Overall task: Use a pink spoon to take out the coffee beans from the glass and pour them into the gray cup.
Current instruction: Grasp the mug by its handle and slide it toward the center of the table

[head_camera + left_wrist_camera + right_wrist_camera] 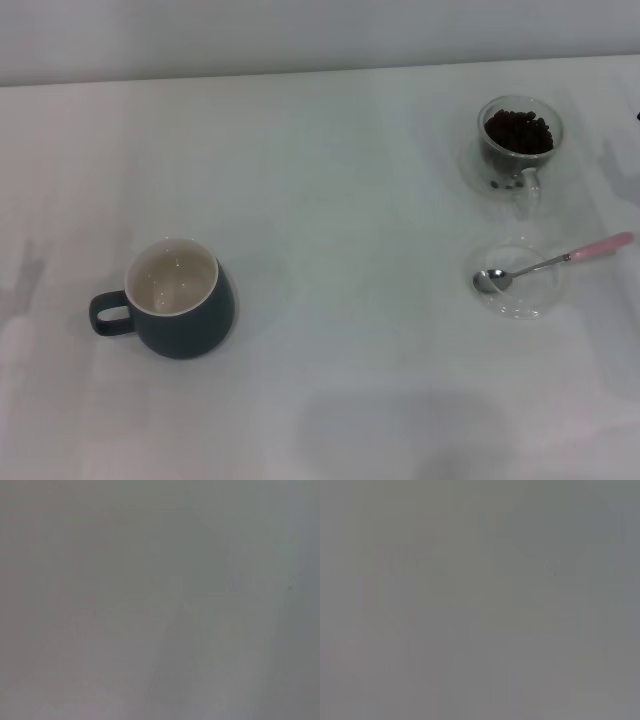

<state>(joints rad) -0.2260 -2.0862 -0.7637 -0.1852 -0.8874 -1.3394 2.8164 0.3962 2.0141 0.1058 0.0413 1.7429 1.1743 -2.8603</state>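
On the white desk (330, 200), the glass (519, 142) stands near the far right corner, its clear handle turned toward the near edge. It holds a heap of coffee beans (518, 131), dark brown to nearly black, filling most of it; a few beans show low against the see-through wall.

Just nearer the near edge than the glass, and apart from it, lies a shallow clear glass dish (520, 283). The pink spoon (553, 263) rests across it: the shiny silver bowl sits inside the dish, empty, while the pale pink handle slopes out over the rim toward the right edge of the desk.

Well apart, toward the left edge, the gray cup (178, 298) stands upright, a rounded dark blue-gray mug with its loop handle pointing at the left edge. Its off-white inside holds no beans.

Neither tool appears in any view, so I cannot tell how they stand; both wrist views show only a flat gray blur.
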